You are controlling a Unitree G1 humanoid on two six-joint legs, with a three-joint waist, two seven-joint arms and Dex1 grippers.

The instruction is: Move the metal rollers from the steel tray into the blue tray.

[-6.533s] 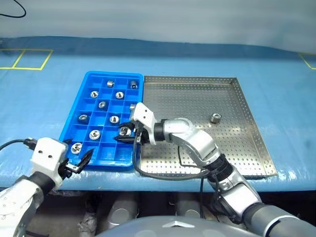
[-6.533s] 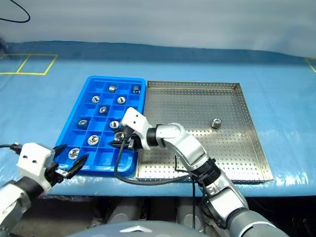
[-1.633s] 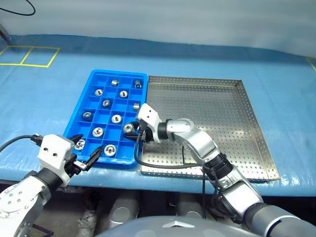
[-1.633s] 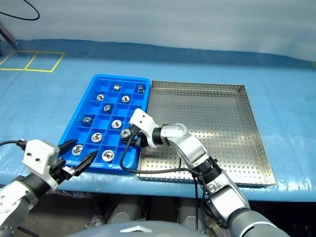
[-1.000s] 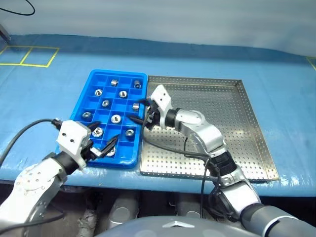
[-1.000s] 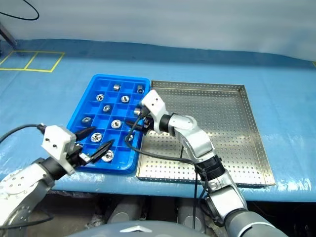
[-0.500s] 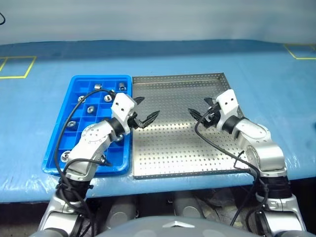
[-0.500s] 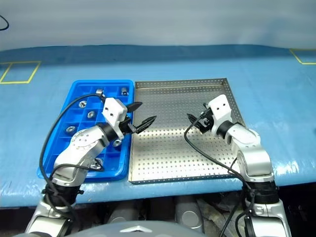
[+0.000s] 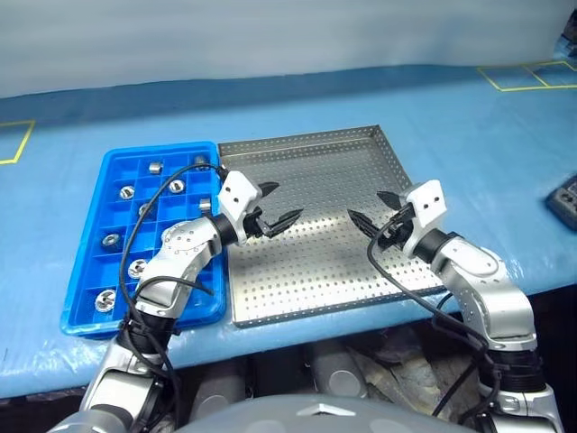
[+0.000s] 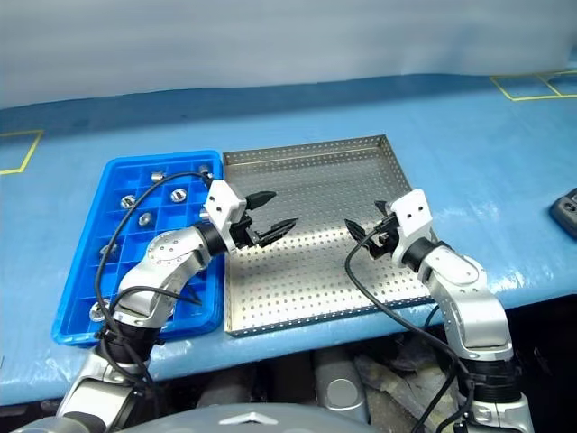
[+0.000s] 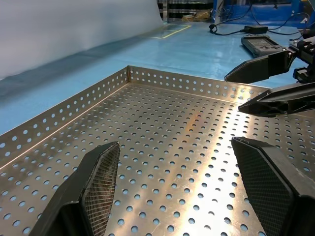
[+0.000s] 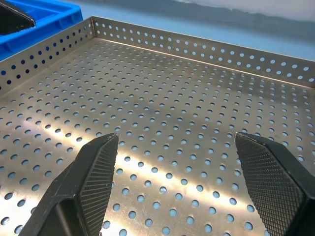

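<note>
The steel tray lies in the middle of the table, and its perforated floor is bare between my grippers. To its left sits the blue tray, with several metal rollers in its compartments. My left gripper hovers open over the steel tray's left part and points right. Facing it from the tray's right part is my right gripper, also open. In the left wrist view the left gripper holds nothing. The right gripper is equally empty in the right wrist view.
A dark handheld device lies on the pale blue table cover at the far right. Yellow tape marks run along the back right. Black cables loop from both wrists. The table's front edge passes just below both trays.
The camera has swung right. My right gripper left the blue tray and crossed to the steel tray's right part. My left gripper came from the blue tray's front to the steel tray's left part.
</note>
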